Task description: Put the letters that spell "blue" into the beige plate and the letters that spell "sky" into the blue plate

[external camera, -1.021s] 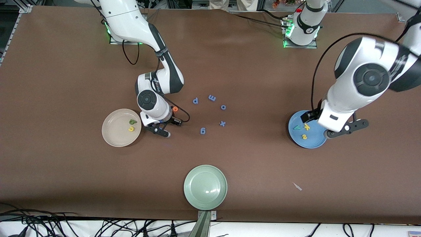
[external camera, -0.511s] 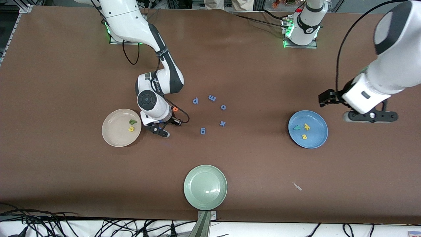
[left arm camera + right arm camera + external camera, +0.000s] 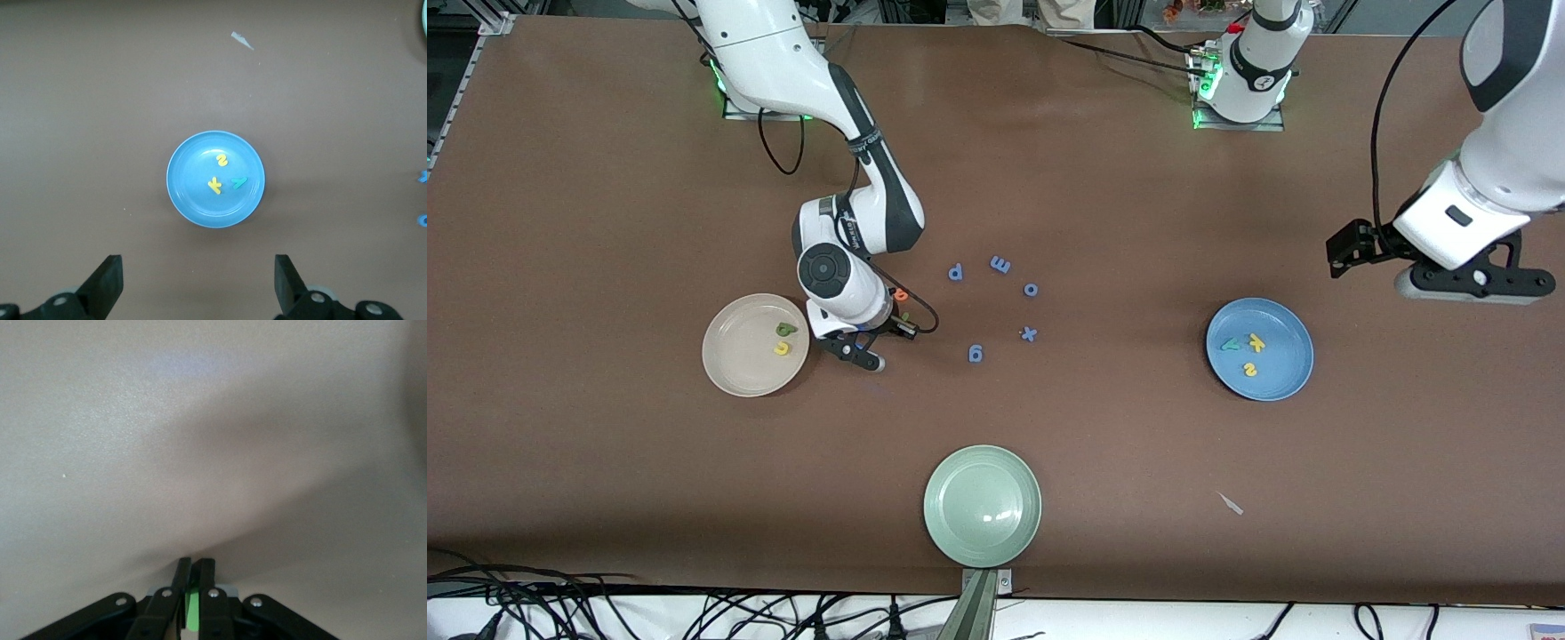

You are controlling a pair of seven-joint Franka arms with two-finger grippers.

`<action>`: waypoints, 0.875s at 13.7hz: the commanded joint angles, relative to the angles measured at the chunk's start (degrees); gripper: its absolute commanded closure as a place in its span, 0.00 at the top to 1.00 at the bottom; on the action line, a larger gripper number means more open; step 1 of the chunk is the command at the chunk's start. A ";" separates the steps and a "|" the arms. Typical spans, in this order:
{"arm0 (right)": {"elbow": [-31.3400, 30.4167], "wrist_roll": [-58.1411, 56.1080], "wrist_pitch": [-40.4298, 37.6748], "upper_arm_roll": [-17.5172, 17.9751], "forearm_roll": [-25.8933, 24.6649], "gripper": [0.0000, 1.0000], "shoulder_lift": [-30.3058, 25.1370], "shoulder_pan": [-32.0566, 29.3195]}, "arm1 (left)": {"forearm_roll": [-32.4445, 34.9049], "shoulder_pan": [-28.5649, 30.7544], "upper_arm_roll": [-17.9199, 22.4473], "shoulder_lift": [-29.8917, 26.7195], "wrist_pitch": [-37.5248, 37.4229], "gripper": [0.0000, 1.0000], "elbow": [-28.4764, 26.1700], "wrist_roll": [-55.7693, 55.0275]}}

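Right jaws pinching green l (image 3: pixel 193 610)

Matt brown table (image 3: pixel 605 222); glossy green plate (image 3: pixel 960 524)

Brown tabletop (image 3: pixel 605 204) – tangled black cables (image 3: pixel 534 609) along near edge, metal framing (image 3: pixel 480 22) at corner.

The right end effector (image 3: pixel 190 577) is low at the table with fingers pinched together, while the left end effector (image 3: pixel 198 283) hangs high, spread wide.
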 commanded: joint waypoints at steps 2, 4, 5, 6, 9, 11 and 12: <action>1.51 -2.92 -3.95 -0.72 0.94 0.02 -0.80 -0.65 | -2.58 -3.72 5.28 -4.70 2.31 1.00 -5.60 1.77; 3.96 -8.44 -10.88 -3.25 0.94 0.02 -1.77 -2.05 | -2.68 -3.64 5.19 -4.52 1.70 1.00 -5.51 1.86; 5.10 -12.04 -14.66 -5.44 0.94 0.02 -2.21 -2.06 | -2.68 -3.38 5.19 -4.43 1.17 1.00 -5.51 2.03; 5.90 -16.17 -17.83 -7.73 0.42 0.02 -2.47 -2.06 | -2.68 -3.37 5.19 -4.43 0.91 1.00 -5.51 2.04; 5.30 -30.13 -22.51 -14.23 -0.64 0.03 -2.83 -1.97 | -2.68 -3.37 5.28 -4.17 0.73 1.00 -4.98 1.95; 4.24 -40.85 -22.35 -18.45 -0.47 0.04 -2.48 -2.06 | -2.68 -3.37 5.28 -4.17 0.64 1.00 -4.37 1.77; 3.89 -44.65 -22.17 -19.78 -0.29 0.04 -2.30 -2.32 | -2.68 -3.37 5.28 -4.17 0.64 1.00 -4.19 1.68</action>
